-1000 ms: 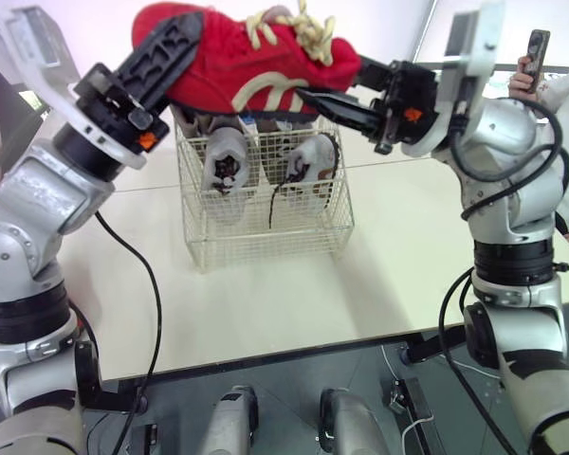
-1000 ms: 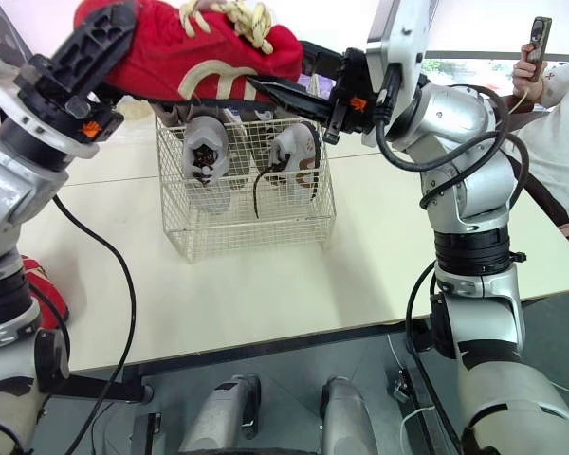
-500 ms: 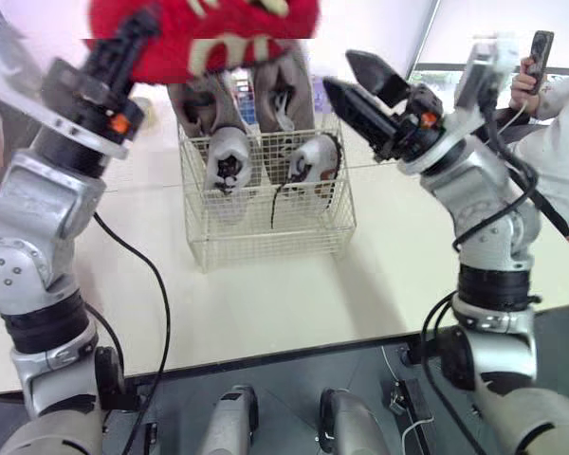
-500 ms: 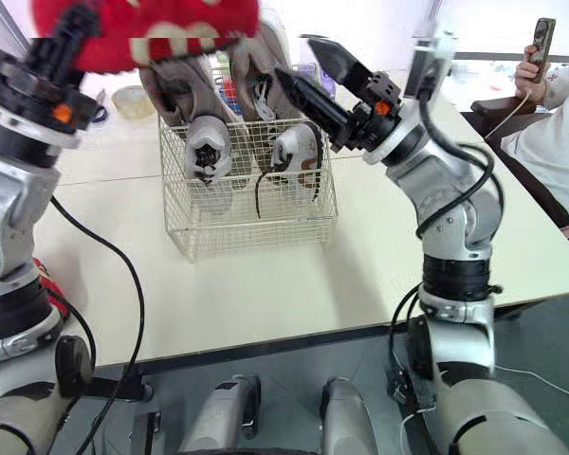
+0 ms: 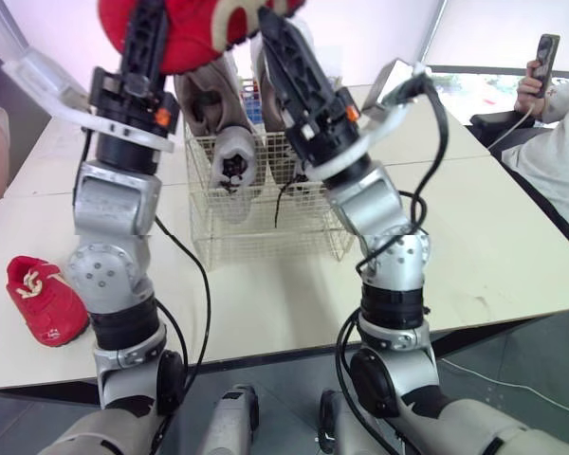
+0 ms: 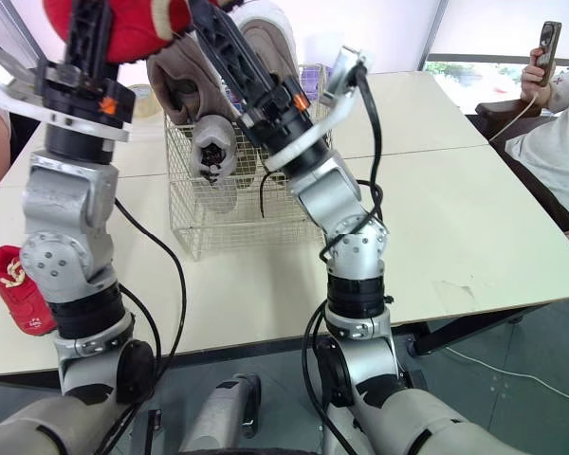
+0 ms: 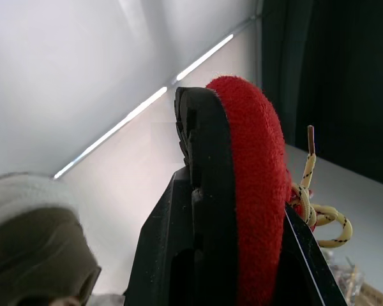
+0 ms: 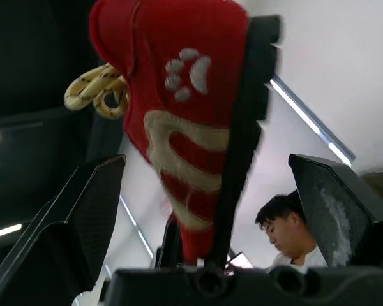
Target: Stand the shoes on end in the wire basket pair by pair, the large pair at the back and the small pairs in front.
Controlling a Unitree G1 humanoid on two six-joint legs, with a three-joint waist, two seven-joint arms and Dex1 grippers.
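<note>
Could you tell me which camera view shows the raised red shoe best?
Right wrist view: the raised red shoe shows its side, laces and sole. Left wrist view shows it edge-on; eye views crop it.

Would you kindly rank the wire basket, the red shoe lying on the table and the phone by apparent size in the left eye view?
Largest: wire basket.
Next: red shoe on the table.
Smallest: phone, though farther away.

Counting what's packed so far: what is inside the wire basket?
Inside the wire basket, two large tan shoes stand on end at the back, one small grey shoe in front. A second small shoe beside it is mostly covered by the right arm.
</note>
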